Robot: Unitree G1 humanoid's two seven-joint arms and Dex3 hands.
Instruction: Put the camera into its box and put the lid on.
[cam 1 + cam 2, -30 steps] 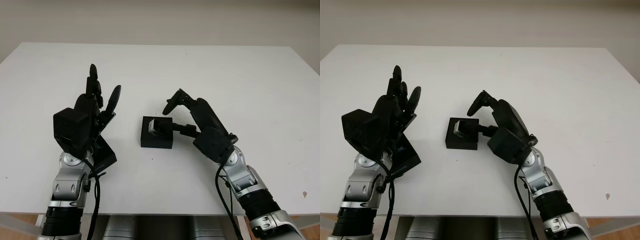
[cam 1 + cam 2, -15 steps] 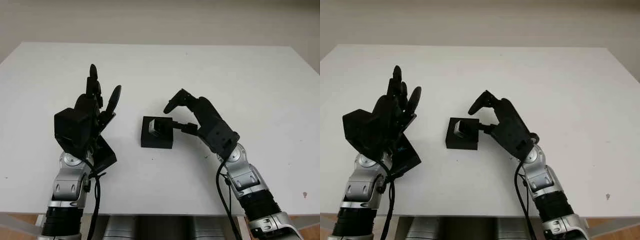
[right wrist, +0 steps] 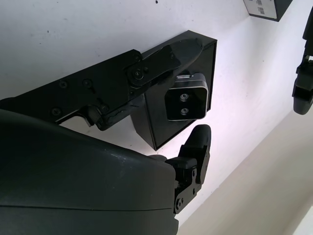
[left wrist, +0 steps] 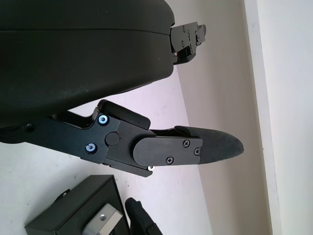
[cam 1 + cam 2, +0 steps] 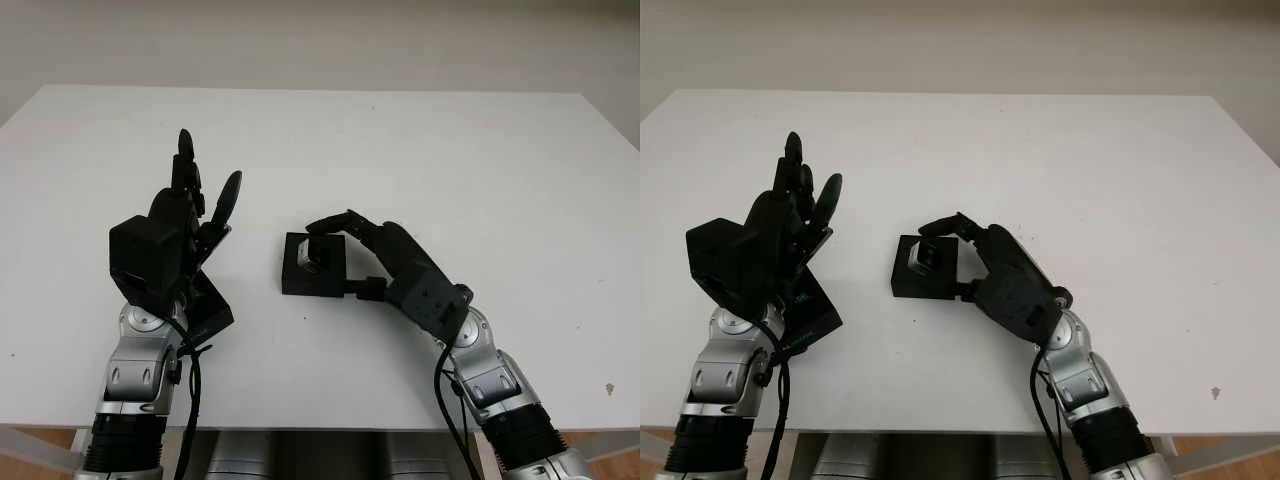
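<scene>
White counter (image 5: 480, 160) stretches wide under both arms, with a pale wall behind. At its middle the right robot hand (image 5: 350, 255) reaches over the black box (image 5: 314, 268): one finger arches above the far edge, another lies along the near side, and they bracket the box without visibly pinching anything. Whether a fingertip touches the camera (image 3: 186, 96) cannot be told. The small grey camera sits in the box but looks tipped, one end standing proud of the rim.

Doing this step well probably means pressing gently on the raised end, straight down, while the lower finger steadies the box wall so that it does not slide. A sideways push risks skating the whole box across the smooth counter. The camera should lie flush before any lid goes on.

Well apart on the other side, the left robot hand (image 5: 185, 225) is raised, open and holding nothing. Beneath its wrist lies the flat black lid (image 5: 208, 308), waiting to be fetched next.
</scene>
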